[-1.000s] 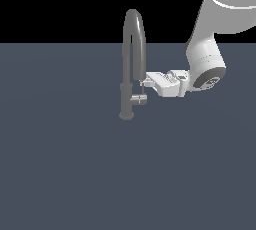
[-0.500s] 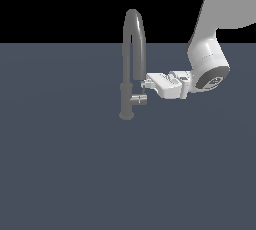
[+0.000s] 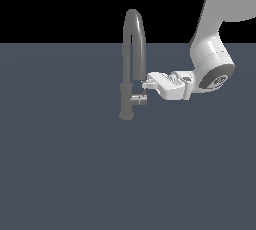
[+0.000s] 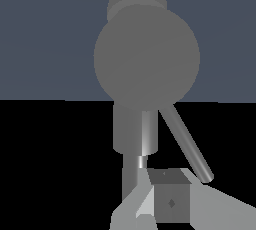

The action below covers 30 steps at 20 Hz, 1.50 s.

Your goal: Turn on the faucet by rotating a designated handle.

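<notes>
The dark grey gooseneck faucet (image 3: 133,49) stands upright on the flat slate floor, its column ending in a small round base (image 3: 126,115). The silver handle (image 3: 139,99) juts from the column toward the exterior view's right. My gripper (image 3: 146,88) reaches in horizontally from that side, its tips just above the stub and touching or almost touching it. In the wrist view the handle's round end face (image 4: 146,56) fills the middle, and its thin rod lever (image 4: 185,144) slants down beside my fingertips (image 4: 170,201). The fingers sit pressed together with nothing between them.
The white arm (image 3: 212,49) comes down from the upper part of the exterior view's right. A plain dark slate floor (image 3: 75,174) surrounds the faucet, with black background behind it.
The upper arm link has shifted slightly toward the exterior view's right. The hand stays by the handle, which has turned slightly.
</notes>
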Motion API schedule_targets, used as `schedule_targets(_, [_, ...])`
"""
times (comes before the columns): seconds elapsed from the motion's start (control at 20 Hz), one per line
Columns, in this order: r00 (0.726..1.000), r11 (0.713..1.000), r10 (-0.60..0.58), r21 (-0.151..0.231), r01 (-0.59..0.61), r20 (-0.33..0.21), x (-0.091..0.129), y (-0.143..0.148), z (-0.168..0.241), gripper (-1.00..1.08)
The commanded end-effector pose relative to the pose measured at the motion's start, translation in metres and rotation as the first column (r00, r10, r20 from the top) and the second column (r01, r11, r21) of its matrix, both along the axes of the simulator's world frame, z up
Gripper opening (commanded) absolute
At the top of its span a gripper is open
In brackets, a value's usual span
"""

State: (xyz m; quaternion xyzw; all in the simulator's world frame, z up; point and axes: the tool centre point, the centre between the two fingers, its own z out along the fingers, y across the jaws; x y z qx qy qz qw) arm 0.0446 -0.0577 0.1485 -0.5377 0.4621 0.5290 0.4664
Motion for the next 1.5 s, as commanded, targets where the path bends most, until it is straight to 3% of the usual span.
schedule_targets(0.0, [1.0, 1.0, 0.001, 0.001, -0.001, -0.003, -0.006, -0.001, -0.004, -1.0])
schedule_targets(0.4, [1.0, 1.0, 0.004, 0.003, -0.004, -0.01, -0.033, -0.005, -0.019, -1.0])
schedule_targets(0.5, [1.0, 1.0, 0.002, 0.0, -0.002, 0.008, -0.024, -0.003, -0.01, -1.0])
schedule_targets(0.8, [1.0, 1.0, 0.004, 0.003, -0.004, -0.01, -0.048, -0.007, -0.047, -1.0])
schedule_targets(0.9, [1.0, 1.0, 0.008, 0.003, -0.008, 0.022, -0.036, -0.005, -0.026, -1.0])
schedule_targets(1.3, [1.0, 1.0, 0.005, 0.004, -0.005, -0.009, -0.048, -0.007, -0.079, -1.0])
schedule_targets(1.45, [1.0, 1.0, 0.011, 0.007, -0.011, 0.022, -0.038, -0.005, -0.06, -1.0])
